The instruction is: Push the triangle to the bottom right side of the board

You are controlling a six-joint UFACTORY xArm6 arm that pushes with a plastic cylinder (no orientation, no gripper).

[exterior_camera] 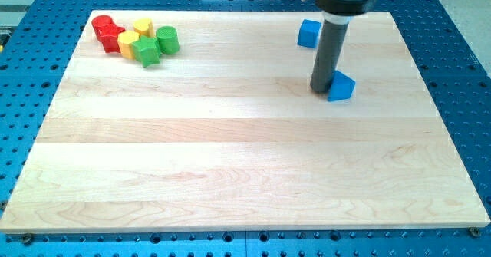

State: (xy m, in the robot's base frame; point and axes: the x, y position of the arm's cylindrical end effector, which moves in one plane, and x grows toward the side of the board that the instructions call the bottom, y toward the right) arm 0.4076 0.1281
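Note:
A blue triangle block (342, 87) lies on the wooden board (245, 165) in the upper right part of the view. My tip (321, 89) rests on the board right against the triangle's left side, touching or nearly touching it. The dark rod rises from there to the view's top and hides part of the triangle's left edge. A second blue block (309, 33), cube-like, sits above and to the left of the triangle, just left of the rod.
A cluster at the board's top left holds two red blocks (107, 31), two yellow blocks (134, 34), a green star-like block (146, 51) and a green cylinder (167, 39). A blue perforated table (460, 27) surrounds the board.

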